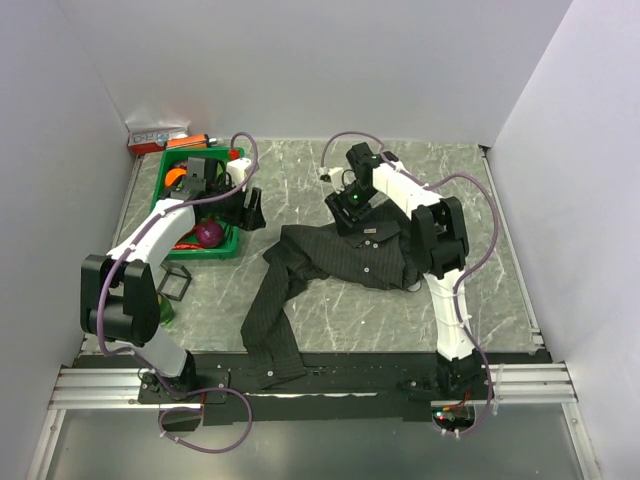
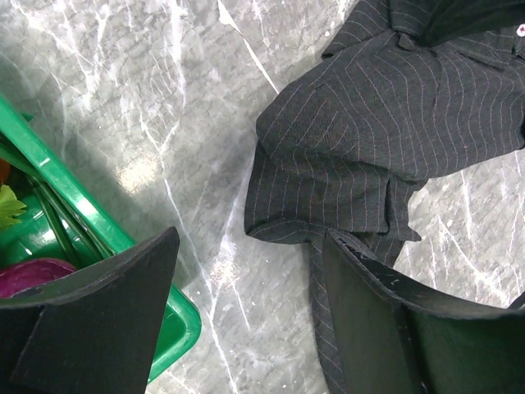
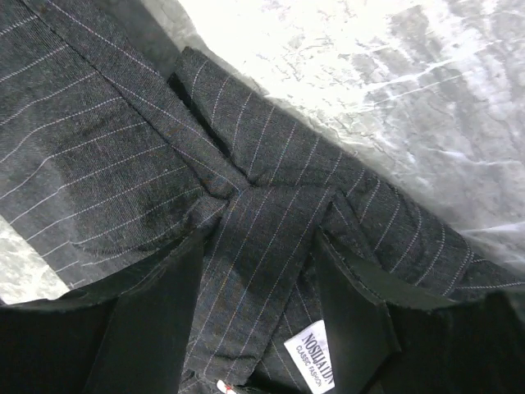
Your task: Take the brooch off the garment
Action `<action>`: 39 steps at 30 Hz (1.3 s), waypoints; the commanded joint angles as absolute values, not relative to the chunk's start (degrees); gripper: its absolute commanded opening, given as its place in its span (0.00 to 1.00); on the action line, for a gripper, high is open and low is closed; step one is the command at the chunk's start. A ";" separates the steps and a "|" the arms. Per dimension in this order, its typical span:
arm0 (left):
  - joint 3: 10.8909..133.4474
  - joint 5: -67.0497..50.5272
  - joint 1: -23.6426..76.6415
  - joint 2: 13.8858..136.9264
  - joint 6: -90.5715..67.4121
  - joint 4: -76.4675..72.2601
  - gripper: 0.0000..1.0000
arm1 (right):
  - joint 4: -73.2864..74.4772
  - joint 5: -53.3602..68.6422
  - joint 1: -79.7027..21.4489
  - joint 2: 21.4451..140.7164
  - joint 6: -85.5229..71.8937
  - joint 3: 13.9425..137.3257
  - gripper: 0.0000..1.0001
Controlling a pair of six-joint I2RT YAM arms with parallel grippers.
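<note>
The garment (image 1: 340, 262), dark pinstriped cloth, lies crumpled mid-table with one sleeve (image 1: 268, 330) trailing toward the near edge. My right gripper (image 1: 346, 216) hovers low over its collar. In the right wrist view the gripper (image 3: 258, 238) is open, its jaws standing either side of a folded collar strip (image 3: 262, 246). At that view's bottom edge shows a tiny red and pale speck, seemingly the brooch (image 3: 221, 387). My left gripper (image 1: 251, 210) is open and empty over bare table (image 2: 250, 238), between the basket and the garment (image 2: 385, 123). A similar red speck (image 2: 519, 30) shows at the cloth's far right.
A green basket (image 1: 233, 243) with a purple vegetable (image 1: 209, 233) and other items sits at left, its rim (image 2: 98, 222) beside my left finger. An orange box (image 1: 160, 138) lies at the back left wall. A black square frame (image 1: 176, 283) rests near the left arm. A white label (image 3: 316, 353) sits inside the collar.
</note>
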State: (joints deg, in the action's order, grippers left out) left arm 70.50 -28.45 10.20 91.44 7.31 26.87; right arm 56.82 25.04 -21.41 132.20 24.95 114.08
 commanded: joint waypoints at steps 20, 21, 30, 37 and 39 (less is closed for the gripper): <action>76.11 -29.18 10.02 92.46 8.26 25.05 0.76 | 47.24 19.41 -24.52 110.41 29.98 122.35 0.00; 76.37 -29.18 9.93 92.63 8.26 24.61 0.76 | 45.37 19.86 -24.26 106.04 29.19 121.82 0.00; 78.92 -28.04 9.93 92.90 8.09 22.77 0.76 | 30.79 18.39 -20.04 96.16 21.27 132.87 0.00; 79.89 -31.89 10.02 94.83 7.74 19.08 0.76 | 23.03 9.06 -12.31 93.26 20.65 134.16 0.00; 79.63 -33.48 10.37 95.62 7.65 16.62 0.76 | 23.11 8.26 -8.02 89.84 18.91 128.79 0.00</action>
